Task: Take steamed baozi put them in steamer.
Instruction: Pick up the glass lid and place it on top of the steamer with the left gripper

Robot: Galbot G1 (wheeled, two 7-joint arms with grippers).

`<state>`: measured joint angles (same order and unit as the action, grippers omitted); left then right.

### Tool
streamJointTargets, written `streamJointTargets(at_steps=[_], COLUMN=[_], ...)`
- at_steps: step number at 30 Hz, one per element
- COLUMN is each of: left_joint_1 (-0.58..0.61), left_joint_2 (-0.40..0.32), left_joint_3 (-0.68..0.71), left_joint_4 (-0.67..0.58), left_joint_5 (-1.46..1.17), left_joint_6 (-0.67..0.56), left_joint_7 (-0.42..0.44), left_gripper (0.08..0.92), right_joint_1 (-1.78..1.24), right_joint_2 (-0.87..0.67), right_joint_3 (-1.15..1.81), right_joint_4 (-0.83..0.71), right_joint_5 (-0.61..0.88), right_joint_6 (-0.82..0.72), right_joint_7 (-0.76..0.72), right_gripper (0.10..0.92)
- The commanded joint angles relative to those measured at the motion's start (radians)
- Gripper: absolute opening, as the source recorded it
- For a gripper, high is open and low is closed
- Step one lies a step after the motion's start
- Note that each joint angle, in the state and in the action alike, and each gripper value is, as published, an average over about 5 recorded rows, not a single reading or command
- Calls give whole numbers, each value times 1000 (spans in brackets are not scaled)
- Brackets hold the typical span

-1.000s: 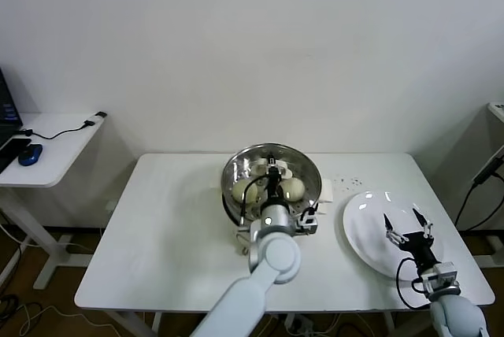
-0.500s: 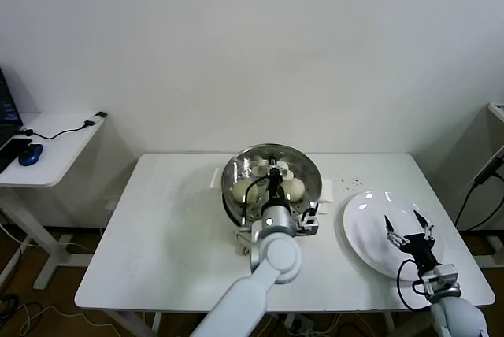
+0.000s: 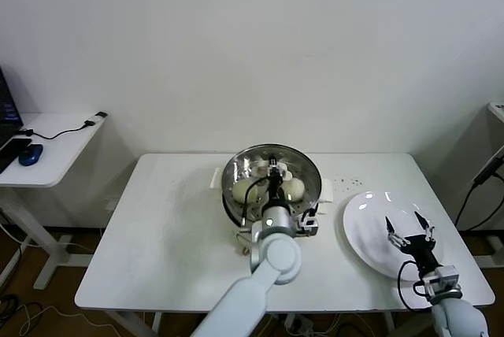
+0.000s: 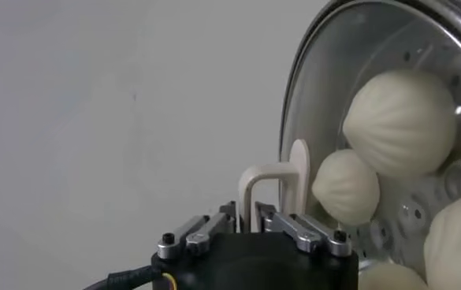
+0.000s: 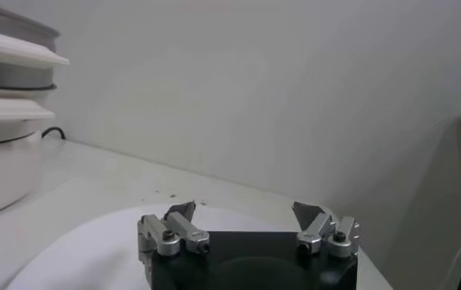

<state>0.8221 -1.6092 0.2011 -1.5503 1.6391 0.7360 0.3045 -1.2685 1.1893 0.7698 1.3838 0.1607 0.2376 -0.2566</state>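
Observation:
The steel steamer stands at the table's back middle on its white cooker base. Several off-white pleated baozi lie in it, one at the left and one at the right. The left wrist view shows the steamer rim and baozi inside. My left gripper hangs over the steamer's middle, its silver fingers shut and empty beside a baozi. My right gripper is open and empty just above the white plate, also seen in the right wrist view.
The plate at the front right has nothing on it. A side desk with a blue mouse and a cable stands at the far left. A white wall runs behind the table.
Almost nothing. My right gripper has drifted slightly toward the table's front over the plate. The left gripper stays over the steamer.

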Motion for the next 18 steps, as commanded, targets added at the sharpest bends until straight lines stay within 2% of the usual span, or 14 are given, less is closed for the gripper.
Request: streamJointTargets(at_steps=[1,9,18], left_joint_1=[5,32,85], left_joint_2=[-49,-47,3], left_joint_3=[16,29,24], left_joint_4=[-47,-125,-233], left_joint_5=[20,26,18], left_joint_6=[49,49,49], left_joint_7=[46,88,97], left_gripper=[300,533,783], right_joint_1=[-1,-2,1], right_joint_2=[-2,-2,-2], right_joint_3=[4,14,14], right_joint_4=[-1,-3,-3], right_joint_5=[0,1,0], right_joint_6=[0,1,0], right_joint_7=[-1,-4,-5], right_gripper=[823,823,823])
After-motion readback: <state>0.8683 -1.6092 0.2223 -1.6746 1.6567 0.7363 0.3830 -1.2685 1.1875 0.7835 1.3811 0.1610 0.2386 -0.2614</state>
